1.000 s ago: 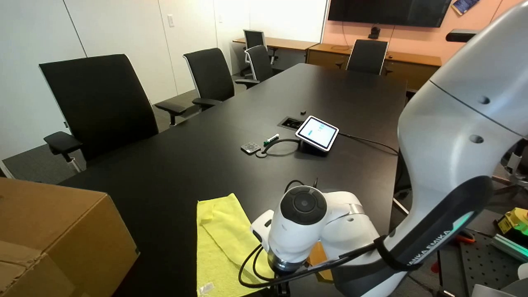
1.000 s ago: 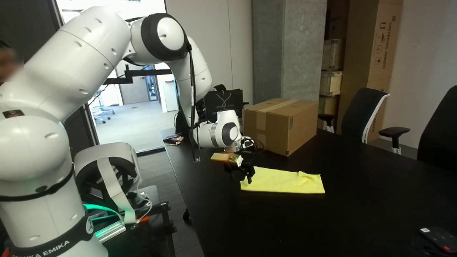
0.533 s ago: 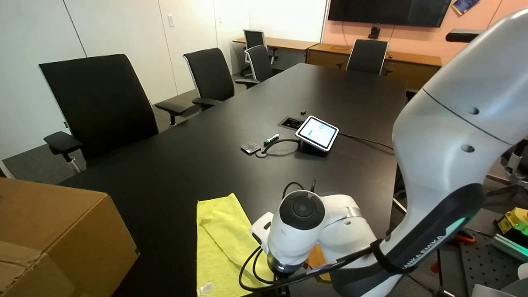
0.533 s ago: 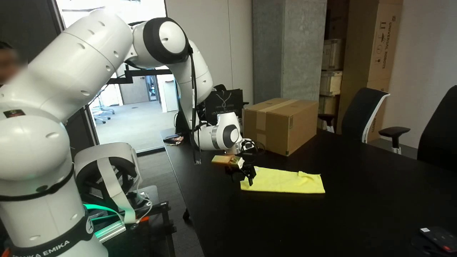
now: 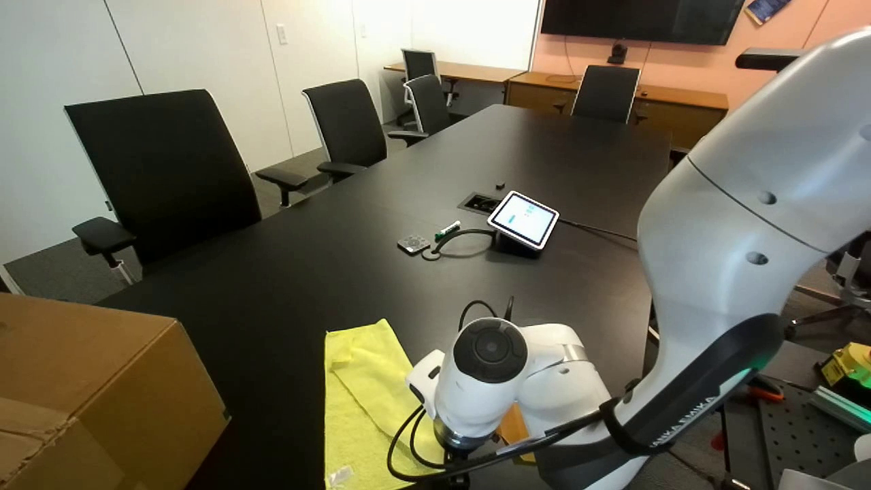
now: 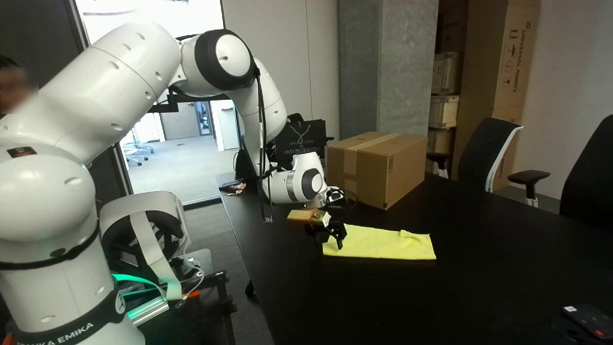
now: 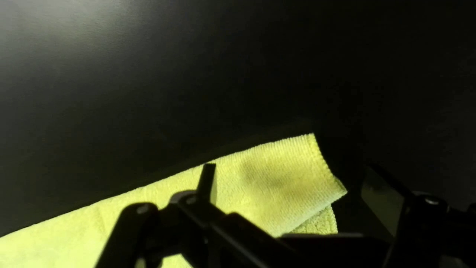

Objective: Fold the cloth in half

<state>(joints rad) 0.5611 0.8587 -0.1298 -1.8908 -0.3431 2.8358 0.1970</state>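
Note:
The yellow-green cloth point(image 5: 360, 408) lies on the black table and shows in both exterior views point(image 6: 383, 244). It is doubled over, with one layer's edge running slantwise across the other. A small raised crease shows near its far end. In the wrist view, a corner of the cloth point(image 7: 260, 175) lies between my fingers, with a lower layer peeking out below it. My gripper point(image 7: 295, 182) is open, its fingers wide apart around that corner. In an exterior view the gripper point(image 6: 334, 239) is low at the cloth's near-box end. Whether the fingertips touch the cloth I cannot tell.
A brown cardboard box point(image 5: 143, 401) stands on the table beside the cloth, also seen behind the gripper point(image 6: 373, 167). A tablet on a stand point(image 5: 524, 219), a cable and a marker point(image 5: 447, 230) lie farther along. Chairs point(image 5: 163, 170) line the table.
The arm has come down and shifted slightly, with the gripper moving a little left in one exterior picture and right and down in another. The cloth has not moved.

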